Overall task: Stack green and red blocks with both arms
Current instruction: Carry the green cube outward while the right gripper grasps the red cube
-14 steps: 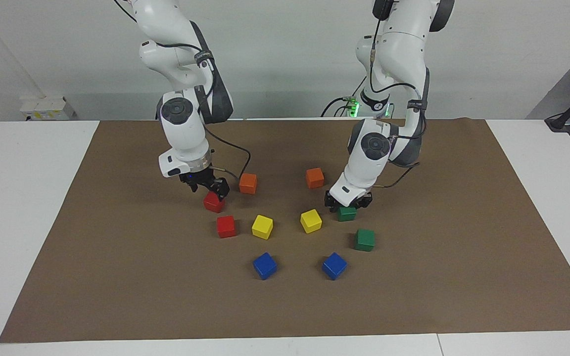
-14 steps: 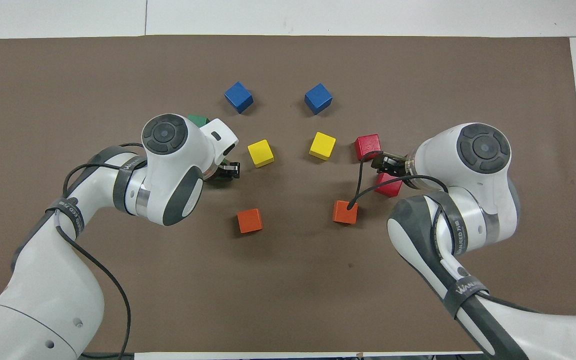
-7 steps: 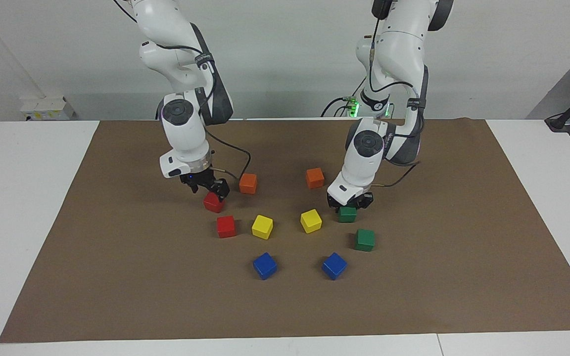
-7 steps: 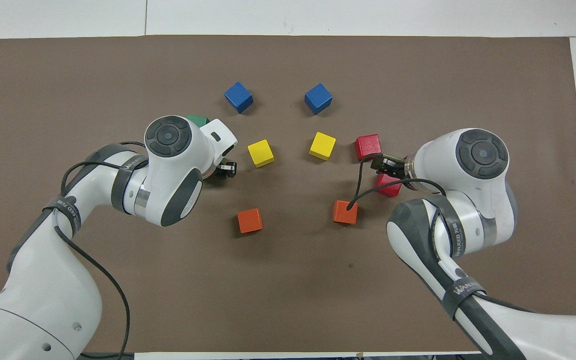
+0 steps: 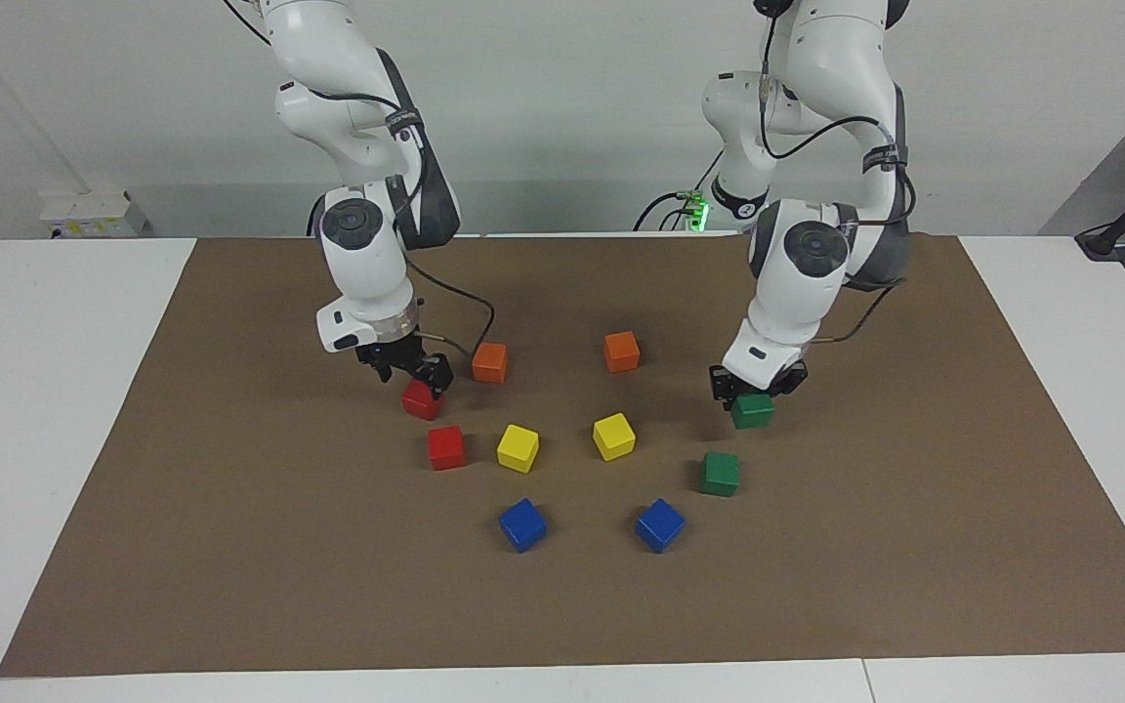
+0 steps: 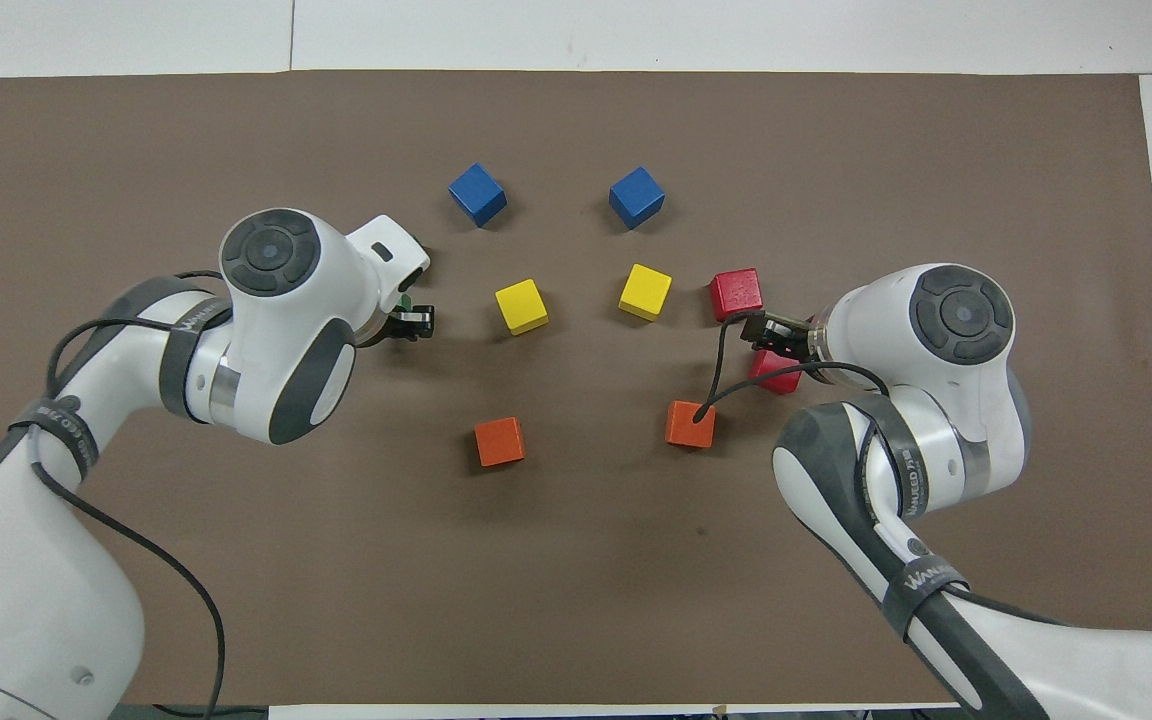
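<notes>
My left gripper (image 5: 754, 392) is shut on a dark green block (image 5: 751, 411) and holds it just above the brown mat. The other green block (image 5: 720, 474) rests on the mat a little farther from the robots. In the overhead view only a sliver of the held green block (image 6: 403, 298) shows by the left gripper (image 6: 411, 320), and the wrist hides the resting one. My right gripper (image 5: 416, 376) is open, low over a turned red block (image 5: 421, 401), also seen as the red block (image 6: 776, 374) under the right gripper (image 6: 771, 330). A second red block (image 5: 446, 447) lies beside it.
Two orange blocks (image 5: 489, 362) (image 5: 622, 351) lie nearer the robots. Two yellow blocks (image 5: 518, 448) (image 5: 613, 435) sit mid-mat, and two blue blocks (image 5: 522, 524) (image 5: 660, 524) lie farthest out. The brown mat (image 5: 914, 547) covers a white table.
The left gripper closed on the green block, lifted it and carried it toward the left arm's end of the table. The right gripper stayed over its red block.
</notes>
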Robot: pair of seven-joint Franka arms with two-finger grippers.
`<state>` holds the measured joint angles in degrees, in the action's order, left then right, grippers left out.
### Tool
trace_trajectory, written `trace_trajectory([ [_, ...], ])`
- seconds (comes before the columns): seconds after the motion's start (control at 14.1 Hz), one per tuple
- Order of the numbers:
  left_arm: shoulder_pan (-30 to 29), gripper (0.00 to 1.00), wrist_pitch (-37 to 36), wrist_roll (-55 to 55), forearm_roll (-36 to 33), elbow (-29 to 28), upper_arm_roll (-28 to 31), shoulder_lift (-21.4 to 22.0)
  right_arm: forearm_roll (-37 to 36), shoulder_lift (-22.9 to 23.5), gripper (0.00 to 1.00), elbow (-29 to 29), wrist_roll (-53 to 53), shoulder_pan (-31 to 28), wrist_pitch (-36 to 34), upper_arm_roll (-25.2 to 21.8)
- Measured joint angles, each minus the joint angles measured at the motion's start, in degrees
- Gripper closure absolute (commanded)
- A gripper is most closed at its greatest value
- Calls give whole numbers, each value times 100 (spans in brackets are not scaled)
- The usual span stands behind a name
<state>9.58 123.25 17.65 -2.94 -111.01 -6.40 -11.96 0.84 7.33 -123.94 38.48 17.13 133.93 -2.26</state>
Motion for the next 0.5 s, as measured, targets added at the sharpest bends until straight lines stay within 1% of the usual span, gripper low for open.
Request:
trace_trajectory([
  [0.21,-671,100,-316,-725,202,-1,18,174,0,18,0,-44,-52,4,89,2],
  [0.5,-1709,100,-482,-1925,244,-50,35,215,0,81,0,-129,-87,9,323,4],
])
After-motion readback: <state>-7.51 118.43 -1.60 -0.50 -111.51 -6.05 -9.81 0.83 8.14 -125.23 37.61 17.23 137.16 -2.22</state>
